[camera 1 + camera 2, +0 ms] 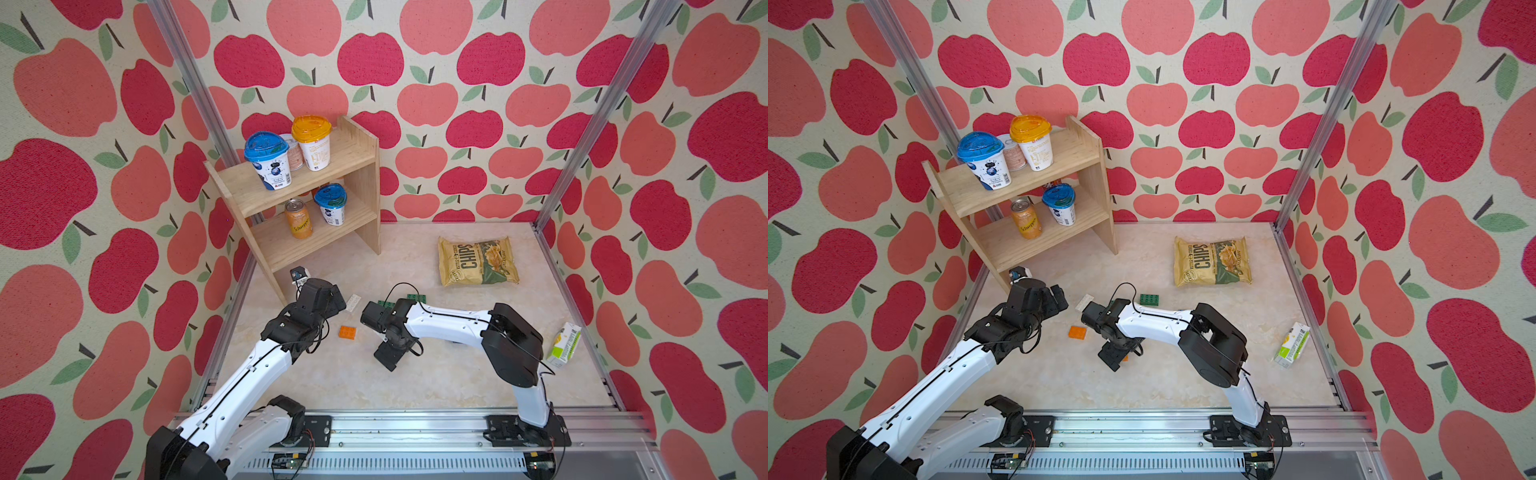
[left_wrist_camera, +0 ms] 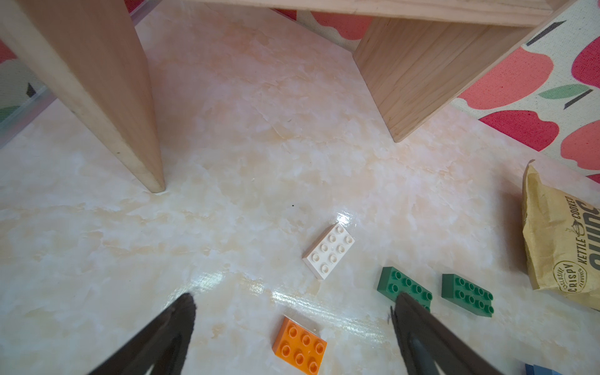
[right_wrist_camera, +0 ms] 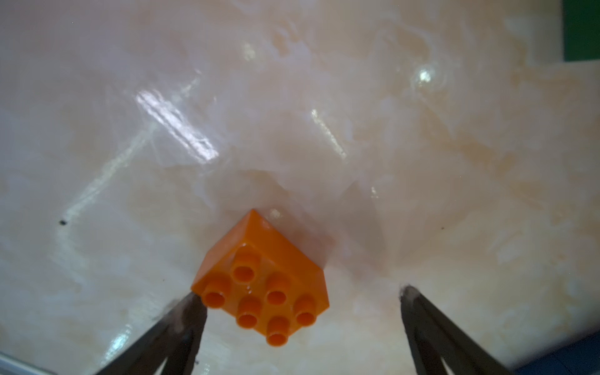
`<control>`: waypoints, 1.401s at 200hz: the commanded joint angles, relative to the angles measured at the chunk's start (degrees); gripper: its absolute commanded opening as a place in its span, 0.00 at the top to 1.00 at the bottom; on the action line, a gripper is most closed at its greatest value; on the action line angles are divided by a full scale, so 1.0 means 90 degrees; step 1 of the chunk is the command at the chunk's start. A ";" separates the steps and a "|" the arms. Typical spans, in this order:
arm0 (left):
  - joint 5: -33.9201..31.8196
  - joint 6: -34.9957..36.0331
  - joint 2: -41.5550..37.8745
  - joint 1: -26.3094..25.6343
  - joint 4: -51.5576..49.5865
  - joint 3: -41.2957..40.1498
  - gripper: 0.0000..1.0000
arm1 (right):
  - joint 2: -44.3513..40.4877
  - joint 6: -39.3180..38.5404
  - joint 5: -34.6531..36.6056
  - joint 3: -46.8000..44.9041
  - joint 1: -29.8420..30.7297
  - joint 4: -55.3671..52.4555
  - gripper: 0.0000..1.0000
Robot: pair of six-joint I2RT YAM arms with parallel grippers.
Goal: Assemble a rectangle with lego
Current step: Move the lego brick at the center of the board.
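The right hand (image 3: pixel 300 292), seen from its own wrist, hangs low over the pale marbled table (image 3: pixel 324 97) with its fingers spread wide, gripping nothing. A small orange studded plastic brick (image 3: pixel 263 285), two studs by three, sits on the table between them, off-centre. One of its corners is at the tip of one finger (image 3: pixel 191 311), perhaps touching it, while the other finger stands well clear. Its long axis slants across the gap, neither along nor square to the fingers, so a squeeze would likely meet corners first and turn the brick.

From the left wrist, the left hand (image 2: pixel 292 297) is fully spread and empty. A second orange brick (image 2: pixel 300 345) of the same kind lies just ahead of it, between the lines of its fingers. A white two-by-four brick (image 2: pixel 328 250) lies farther ahead. Off to one finger's side are a dark green two-by-four brick (image 2: pixel 402 285) and, apart from it, a second green brick (image 2: pixel 467 293).

In both top views the right hand points down at the table. In a top view a sliver of the first orange brick (image 1: pixel 1124 358) shows beside it, so the right arm is plainly the nearer one. The second orange brick (image 1: pixel 347 332) lies between the two hands. None of the bricks in view is joined.
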 commanded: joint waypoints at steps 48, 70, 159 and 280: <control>0.0141 -0.0053 0.0126 0.0055 -0.0003 -0.0066 0.03 | 0.0449 0.0722 -0.0312 0.0538 -0.0385 -0.0135 0.51; 0.0212 -0.0049 0.0219 0.0059 0.0046 -0.0066 0.03 | 0.0591 0.1437 -0.0144 0.0753 -0.0432 -0.0439 0.66; 0.0748 0.0031 0.0730 0.0055 0.0183 -0.0047 0.03 | 0.0390 0.3600 0.0285 0.0423 -0.0931 -0.0202 0.74; 0.1098 -0.0030 0.1073 -0.0072 0.0301 -0.0133 0.03 | 0.0857 0.4384 -0.0033 0.0758 -0.1014 -0.0070 0.54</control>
